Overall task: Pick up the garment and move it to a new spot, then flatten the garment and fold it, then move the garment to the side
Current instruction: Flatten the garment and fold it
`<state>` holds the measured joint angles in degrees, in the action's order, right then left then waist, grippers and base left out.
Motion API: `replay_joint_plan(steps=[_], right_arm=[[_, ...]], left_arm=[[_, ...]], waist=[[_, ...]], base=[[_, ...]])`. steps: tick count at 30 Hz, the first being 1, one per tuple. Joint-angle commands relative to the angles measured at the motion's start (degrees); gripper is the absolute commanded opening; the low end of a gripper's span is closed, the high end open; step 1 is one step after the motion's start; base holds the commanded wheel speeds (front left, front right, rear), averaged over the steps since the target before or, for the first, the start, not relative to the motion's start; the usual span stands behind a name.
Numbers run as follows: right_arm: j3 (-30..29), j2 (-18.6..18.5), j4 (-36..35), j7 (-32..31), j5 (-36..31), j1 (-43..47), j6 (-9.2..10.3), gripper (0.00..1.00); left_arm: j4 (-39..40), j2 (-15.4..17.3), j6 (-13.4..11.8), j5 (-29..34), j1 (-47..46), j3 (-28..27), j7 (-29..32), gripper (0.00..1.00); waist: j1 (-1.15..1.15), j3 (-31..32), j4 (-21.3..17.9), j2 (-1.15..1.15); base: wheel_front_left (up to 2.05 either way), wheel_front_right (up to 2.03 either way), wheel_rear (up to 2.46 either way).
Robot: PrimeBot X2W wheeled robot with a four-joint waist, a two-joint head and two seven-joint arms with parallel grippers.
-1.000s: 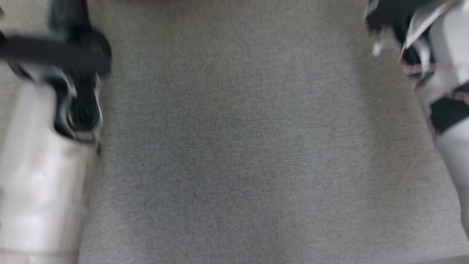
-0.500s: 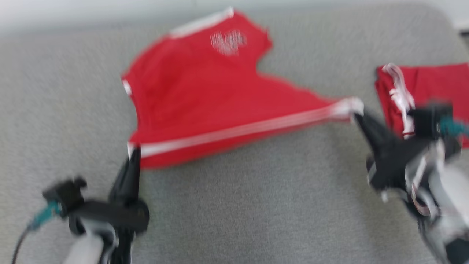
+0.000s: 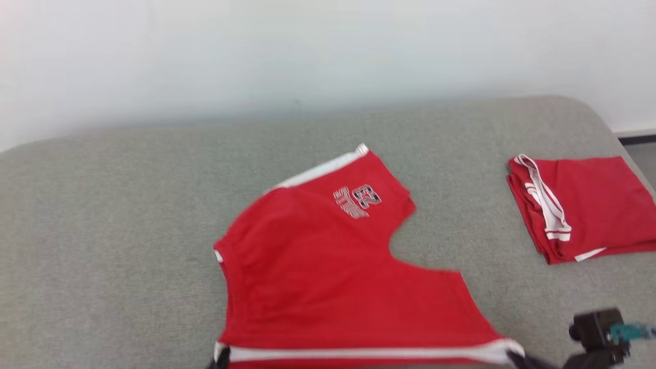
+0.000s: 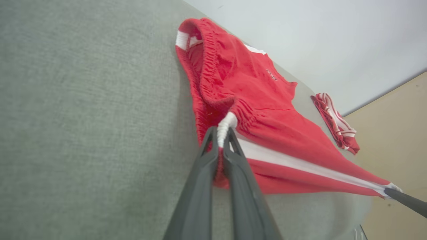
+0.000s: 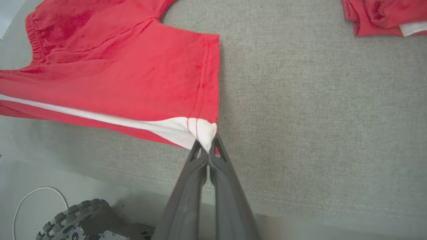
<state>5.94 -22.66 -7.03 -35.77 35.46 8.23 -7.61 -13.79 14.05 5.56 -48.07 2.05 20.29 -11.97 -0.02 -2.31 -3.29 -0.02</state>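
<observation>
On my red shorts, the white print looks like the number 23 above a word too blurred to read.

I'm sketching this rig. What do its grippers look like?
Left gripper and right gripper each have two long, dark grey fingers tapering to thin tips, with small triangular cut-outs near the ends. By the right one, the head view shows a boxy black module carrying a teal plug.

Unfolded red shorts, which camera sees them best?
Head view: the unfolded red shorts lie nearly whole, both legs and print. The left wrist view sees them slanted from the waistband corner; the right wrist view sees one leg's hem.
</observation>
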Motion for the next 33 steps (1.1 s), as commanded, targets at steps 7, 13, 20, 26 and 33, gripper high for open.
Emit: replay_joint_plan(steps=[7,13,20,26,33], right_arm=[[-5.7,4.0,-8.4,-11.0,-1.9,7.5,0.22,0.0],[-5.3,3.0,-10.2,-11.0,-2.9,0.2,0.22,0.0],[1.2,-2.3,0.3,-6.9,-2.9,-16.9,0.21,0.0],[7.4,-4.9,12.5,-1.1,-2.1,-31.1,0.21,0.0],[13.4,-5.9,25.2,6.6,-3.4,-45.2,0.21,0.0]], left_arm=[[4.5,0.2,-1.6,-1.1,5.1,1.3,3.4,0.0],[6.2,-1.3,-2.6,-2.2,3.1,0.9,3.2,0.0],[5.8,-3.2,-2.2,-2.4,-3.9,1.8,5.1,0.0],[2.6,-6.0,-2.5,-3.4,-12.4,1.5,6.4,0.0],[-3.0,-8.0,-3.5,-0.9,-22.1,2.4,5.8,0.0]], waist=[[0.02,1.2,1.7,0.02],[0.02,0.4,2.7,0.02],[0.02,-2.1,5.5,0.02],[0.02,-5.6,9.1,0.02],[0.02,-10.9,11.6,0.02]], base=[[0.0,0.0,0.0],[0.0,0.0,0.0],[0.0,0.0,0.0],[0.0,0.0,0.0],[0.0,0.0,0.0]])
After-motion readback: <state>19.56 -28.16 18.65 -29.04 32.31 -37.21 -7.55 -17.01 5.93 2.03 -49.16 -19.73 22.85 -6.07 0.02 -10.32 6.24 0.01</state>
